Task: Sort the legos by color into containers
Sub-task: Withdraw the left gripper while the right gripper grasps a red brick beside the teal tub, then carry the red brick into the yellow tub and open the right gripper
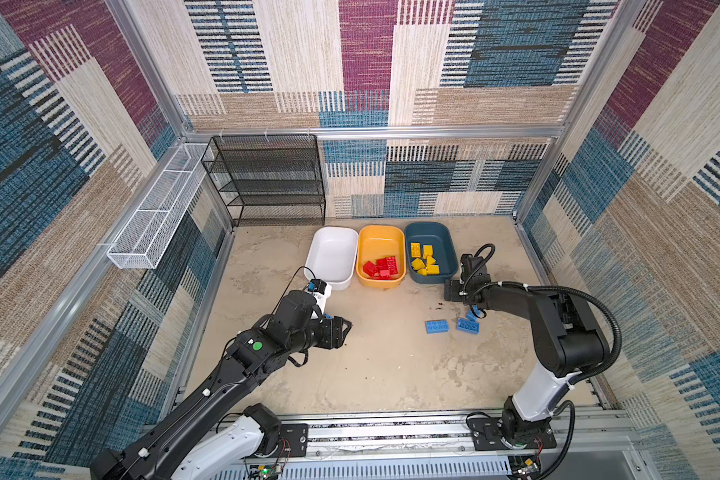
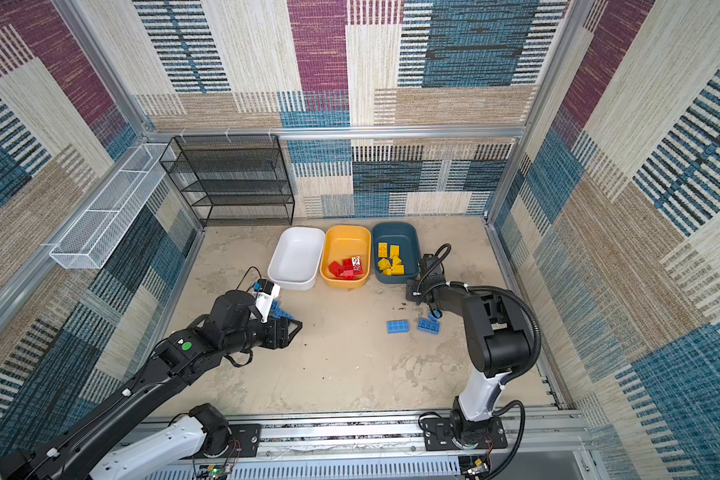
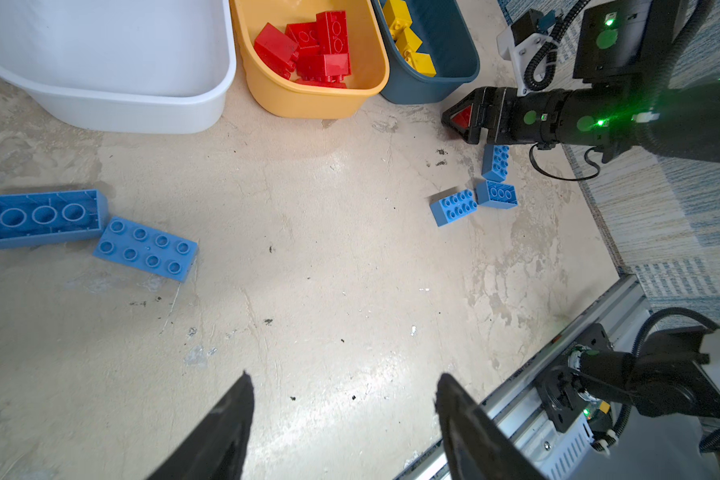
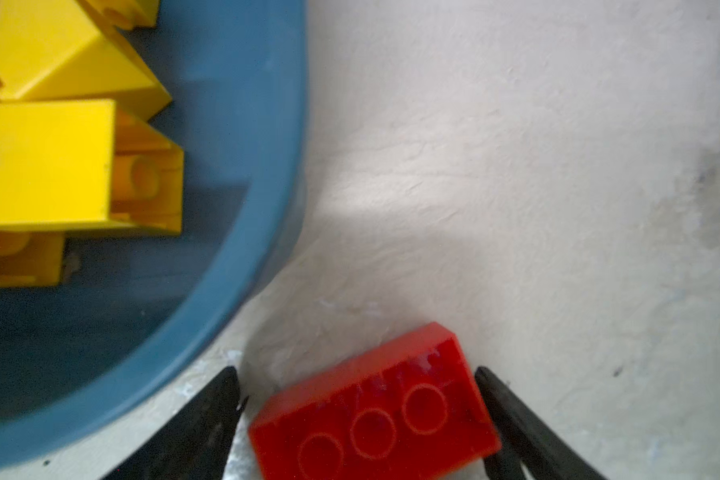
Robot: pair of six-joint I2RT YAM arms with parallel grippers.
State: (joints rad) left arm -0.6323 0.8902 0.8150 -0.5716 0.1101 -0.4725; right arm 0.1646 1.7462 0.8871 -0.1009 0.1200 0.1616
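Jaws: left gripper is hanging wide open, empty. Right gripper is straddling its target; clamped or not, cannot tell. Yellow-orange plastic tub holding the reds is sitting just past the dark teal plastic tub beside right gripper, so right arm is nearer. Red studded plastic brick is lying underside-up between those fingers, long axis spanning finger to finger, slightly skewed.

The middle of the surface lies wide open; tubs wall off the back, and blue bricks litter both sides.
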